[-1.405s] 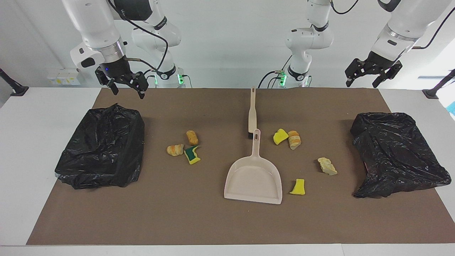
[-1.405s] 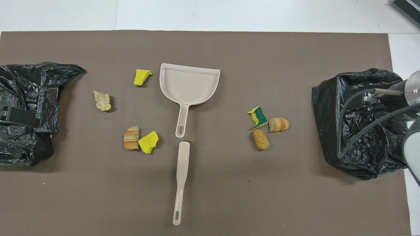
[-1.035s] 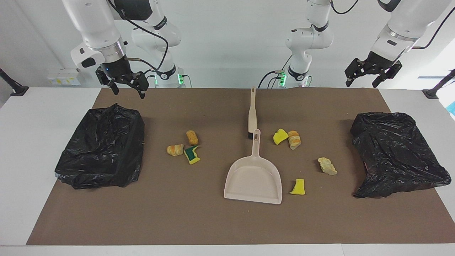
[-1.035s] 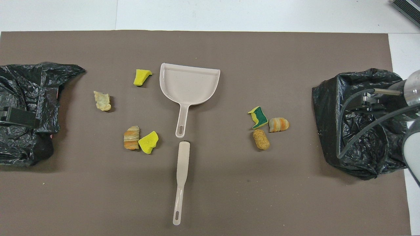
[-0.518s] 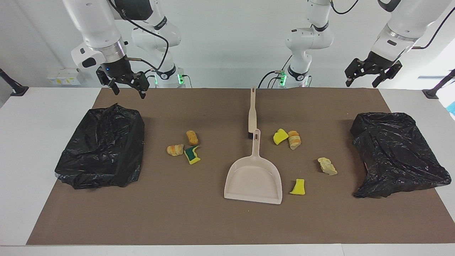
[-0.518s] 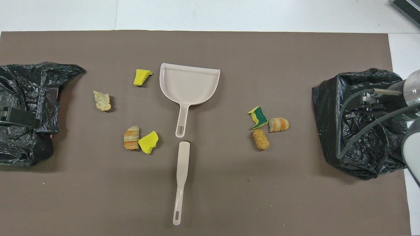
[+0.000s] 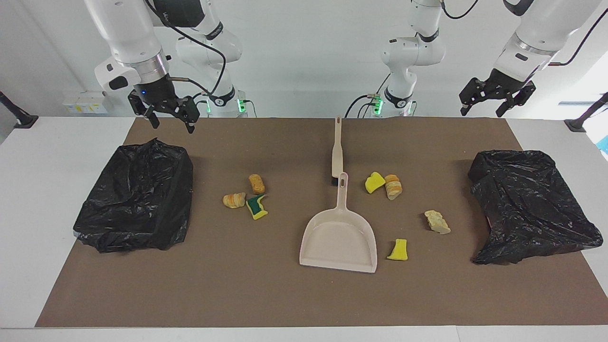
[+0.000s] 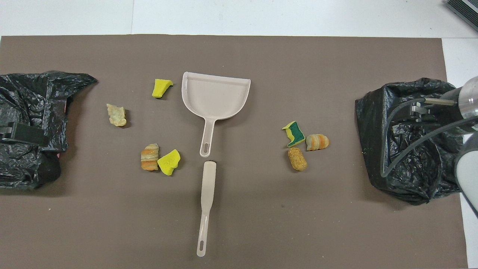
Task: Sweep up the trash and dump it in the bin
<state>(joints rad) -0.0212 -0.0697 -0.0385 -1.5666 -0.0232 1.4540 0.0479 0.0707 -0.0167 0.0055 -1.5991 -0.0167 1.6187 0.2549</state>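
Left tool [image 7: 492,99] barely moved; brush [image 7: 337,153] handle points toward robots.

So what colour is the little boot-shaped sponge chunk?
The boot-shaped sponge chunk is dark green with a yellow edge, clearest in the overhead view.

The right gripper [image 7: 170,118] hangs open in the air, just above the black bag [image 7: 135,197] at its end of the brown mat [image 7: 266,294]. The left gripper [image 7: 483,105] hangs open above the other black bag [image 7: 529,204]. The dustpan [image 7: 339,235], brush [image 7: 337,152] and trash [image 7: 256,183] lie well apart from both grippers, between them.
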